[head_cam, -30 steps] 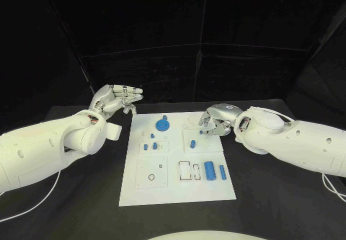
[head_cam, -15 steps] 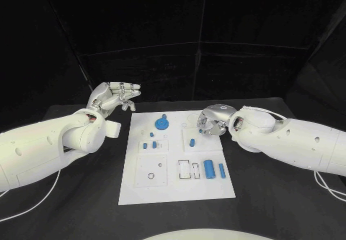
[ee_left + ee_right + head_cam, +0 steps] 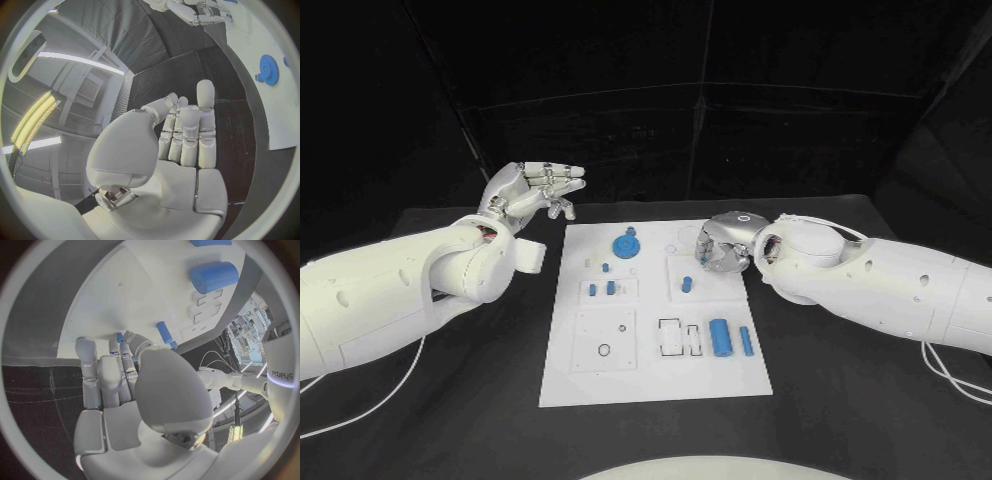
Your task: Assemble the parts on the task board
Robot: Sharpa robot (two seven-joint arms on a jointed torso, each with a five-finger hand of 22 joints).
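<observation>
1. The white board [image 3: 656, 320] lies mid-table, with a blue gear [image 3: 626, 246] near its far edge.
2. The left hand [image 3: 531, 193] hovers beyond the board's far left corner, fingers loosely curled, holding nothing.
3. The right hand [image 3: 723, 243] is over the board's far right part; I cannot tell whether it pinches anything.
4. A blue cylinder [image 3: 720, 337] and a slim blue bar [image 3: 746, 342] lie side by side near the board's right edge.

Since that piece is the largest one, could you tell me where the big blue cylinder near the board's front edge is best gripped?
Probably across the middle of the big blue cylinder, coming from above: it lies flat on the task board, long axis front to back, its sides flanked by the cut-out and a slimmer blue bar.
</observation>
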